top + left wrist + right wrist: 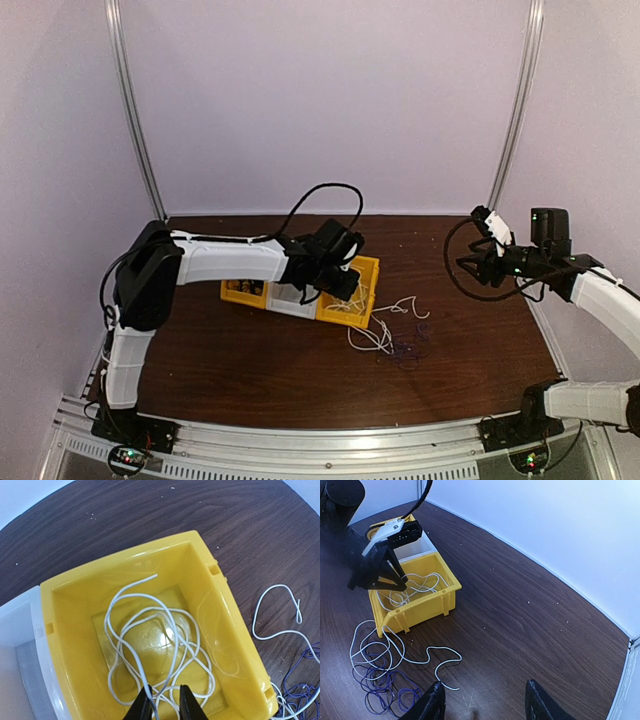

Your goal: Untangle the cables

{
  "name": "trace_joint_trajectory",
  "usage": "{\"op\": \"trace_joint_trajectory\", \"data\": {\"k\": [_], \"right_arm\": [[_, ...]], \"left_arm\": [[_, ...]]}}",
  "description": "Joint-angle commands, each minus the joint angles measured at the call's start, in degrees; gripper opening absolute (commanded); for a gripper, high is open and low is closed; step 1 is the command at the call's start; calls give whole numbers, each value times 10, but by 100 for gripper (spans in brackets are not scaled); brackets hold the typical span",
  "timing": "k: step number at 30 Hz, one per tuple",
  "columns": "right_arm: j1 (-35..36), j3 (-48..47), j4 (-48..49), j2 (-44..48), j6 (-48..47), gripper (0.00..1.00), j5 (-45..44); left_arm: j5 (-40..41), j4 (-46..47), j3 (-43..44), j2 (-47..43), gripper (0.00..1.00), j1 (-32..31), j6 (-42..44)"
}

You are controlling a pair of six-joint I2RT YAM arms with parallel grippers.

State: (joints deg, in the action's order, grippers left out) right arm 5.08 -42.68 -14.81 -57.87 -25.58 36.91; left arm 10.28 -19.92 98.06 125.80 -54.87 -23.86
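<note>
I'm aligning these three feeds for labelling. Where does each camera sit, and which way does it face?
Top external: above and behind the bases, looking down over the table; both arms show, left gripper over the yellow bin, right gripper raised.
Left wrist: above the bin, looking down at the coiled white cable inside; its fingertips at bottom.
Right wrist: held high, looking down towards the bin; its open fingers at bottom.
Shared: both wrist views show the bin and the purple cable beside it.

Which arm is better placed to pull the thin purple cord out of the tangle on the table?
Right, probably. Its claw is open, empty and above the table, with the thin purple cord in its camera's view. The left claw sits at the yellow plastic bin, over the coiled white cord.
</note>
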Motion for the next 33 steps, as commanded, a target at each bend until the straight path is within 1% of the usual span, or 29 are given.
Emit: {"op": "trace_joint_trajectory", "data": {"k": [1,9,13,20,25,29,33], "right_arm": [[-4,7,-4,1,-4,55,5],[-4,7,-4,2,-5,55,4],[-5,7,-4,2,-4,54,4],[-4,7,-4,2,-5,55,4],[-4,7,-4,0,-4,55,6],[-4,7,-1,-5,-4,55,8],[-4,-2,-10,-15,-14,54,25]], "left_arm": [[9,1,11,-36,23,-3,8],[40,-18,16,-56,40,-3,13],[69,-34,20,-66,46,-3,21],[97,-44,8,-94,49,-2,28],[109,-42,-22,-128,50,0,37],[99,-9,-77,-170,51,3,50],[73,22,-133,-213,52,18,50]]}}
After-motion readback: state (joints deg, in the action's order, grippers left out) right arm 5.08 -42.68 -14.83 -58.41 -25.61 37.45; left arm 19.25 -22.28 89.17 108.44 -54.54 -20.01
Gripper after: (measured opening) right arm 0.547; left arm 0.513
